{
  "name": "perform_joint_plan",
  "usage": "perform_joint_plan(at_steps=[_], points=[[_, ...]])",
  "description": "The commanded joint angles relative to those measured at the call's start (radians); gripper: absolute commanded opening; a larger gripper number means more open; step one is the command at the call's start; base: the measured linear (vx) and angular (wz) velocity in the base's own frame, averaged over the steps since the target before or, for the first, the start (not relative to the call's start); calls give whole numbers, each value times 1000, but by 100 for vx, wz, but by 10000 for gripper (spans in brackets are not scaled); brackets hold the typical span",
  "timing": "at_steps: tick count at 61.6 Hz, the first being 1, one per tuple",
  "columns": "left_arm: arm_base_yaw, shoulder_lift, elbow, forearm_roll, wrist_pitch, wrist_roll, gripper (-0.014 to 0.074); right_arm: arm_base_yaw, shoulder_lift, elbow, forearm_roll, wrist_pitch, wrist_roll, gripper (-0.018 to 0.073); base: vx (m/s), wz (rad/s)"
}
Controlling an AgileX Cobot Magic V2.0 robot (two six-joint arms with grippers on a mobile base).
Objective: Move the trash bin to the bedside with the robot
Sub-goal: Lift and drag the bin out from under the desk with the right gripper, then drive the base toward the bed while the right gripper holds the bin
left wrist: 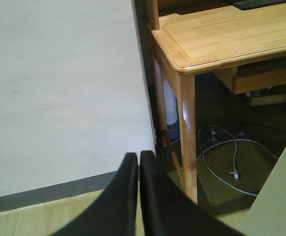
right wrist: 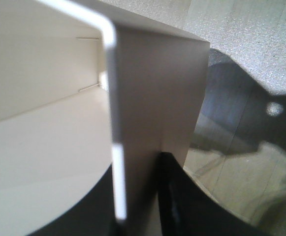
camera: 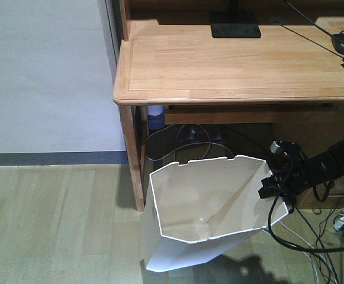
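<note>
No legible text, brand, number or sign anywhere, blue band on the container (camera: 155,121) under the desk (camera: 237,65) too blurred to read

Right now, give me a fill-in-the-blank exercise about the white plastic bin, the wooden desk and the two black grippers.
1. The right gripper is clamped on the ____ of the white tapered plastic trash bin.
2. The left gripper is shut and holds ____.
3. The bin is held off the floor in front of the light-brown wooden desk, and inside it is ____.
Missing words: rim; nothing; empty.
</note>
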Motion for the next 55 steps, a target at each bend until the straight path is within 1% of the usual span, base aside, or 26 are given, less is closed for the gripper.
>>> perform_joint_plan(at_steps=[1,34,55], points=[[0,-20,18,0,-69,-5,-7,-5,-81,-15,63,170,5,-3,0,0],[0,-20,18,0,-69,-5,-7,-5,-81,-15,63,170,5,-3,-1,2],[0,-20,18,0,-69,-5,-7,-5,-81,-15,63,170,5,-3,-4,23]])
